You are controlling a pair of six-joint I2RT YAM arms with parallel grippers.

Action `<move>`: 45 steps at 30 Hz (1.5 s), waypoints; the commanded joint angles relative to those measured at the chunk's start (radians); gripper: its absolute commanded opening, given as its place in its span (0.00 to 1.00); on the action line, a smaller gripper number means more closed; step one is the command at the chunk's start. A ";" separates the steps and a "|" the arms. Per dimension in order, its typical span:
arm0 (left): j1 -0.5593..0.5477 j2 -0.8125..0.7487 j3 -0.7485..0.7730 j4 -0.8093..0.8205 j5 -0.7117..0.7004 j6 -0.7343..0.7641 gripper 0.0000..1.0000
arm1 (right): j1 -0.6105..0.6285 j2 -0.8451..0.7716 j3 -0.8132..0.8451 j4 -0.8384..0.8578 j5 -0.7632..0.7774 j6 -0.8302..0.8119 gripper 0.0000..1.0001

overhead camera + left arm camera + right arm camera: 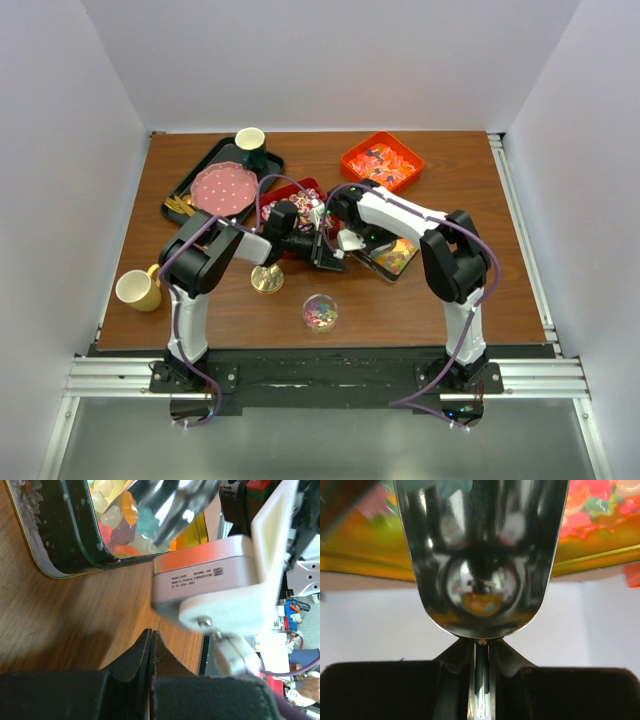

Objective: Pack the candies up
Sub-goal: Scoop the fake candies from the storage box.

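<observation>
Glossy jelly candies [400,256] fill a dark rectangular tin [381,270] at table centre. In the left wrist view the jellies [117,517] lie inside the tin's dark wall [65,535]. My right gripper [481,642] is shut on the handle of the silver scoop [480,555], whose bowl sits at the tin's edge [360,560] with jellies [590,505] behind it. My left gripper [151,632] is shut and empty, just above the wood beside the tin. In the top view both grippers, left [325,250] and right [350,243], meet at the tin's left side. The scoop [170,505] hangs over the jellies.
A clear round tub [320,312] with a few candies stands near the front. A gold lid [266,280], a yellow mug [138,290], a red tray of wrapped candies [300,200], an orange tray of candies [382,162] and a black tray with pink plate [223,188] surround the arms.
</observation>
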 commanded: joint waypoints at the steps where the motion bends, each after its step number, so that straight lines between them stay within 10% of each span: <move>1: -0.005 -0.015 0.018 0.040 0.017 -0.005 0.00 | 0.000 0.082 0.083 -0.113 -0.326 0.280 0.00; 27: 0.062 -0.345 0.073 -0.899 -0.100 0.610 0.02 | -0.118 -0.177 -0.216 0.311 -0.766 0.466 0.00; 45: 0.304 -0.653 -0.072 -0.958 -0.223 0.824 0.09 | -0.195 -0.448 -0.295 0.291 -0.833 0.420 0.00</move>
